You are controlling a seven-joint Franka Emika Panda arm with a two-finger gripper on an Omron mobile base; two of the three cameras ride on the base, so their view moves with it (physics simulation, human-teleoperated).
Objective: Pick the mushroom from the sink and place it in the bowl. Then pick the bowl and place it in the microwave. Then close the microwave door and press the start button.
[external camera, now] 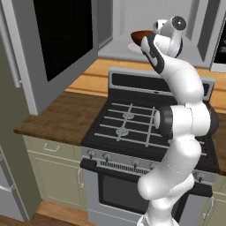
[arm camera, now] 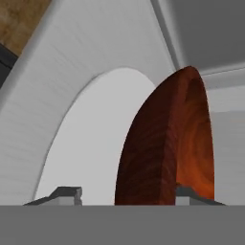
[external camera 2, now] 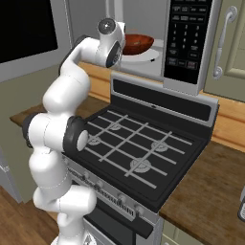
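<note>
The reddish-brown bowl sits on the white turntable plate inside the microwave. My gripper reaches into the cavity and straddles the bowl's near rim. One fingertip stands clear of the outer wall, the other sits inside the bowl, so the jaws are open. The microwave door hangs wide open to the left. The mushroom is hidden from me and the sink is out of view.
A black stove with grates lies below the microwave, under my arm. Wooden counter runs on both sides. An olive cabinet with a grey handle stands right of the microwave.
</note>
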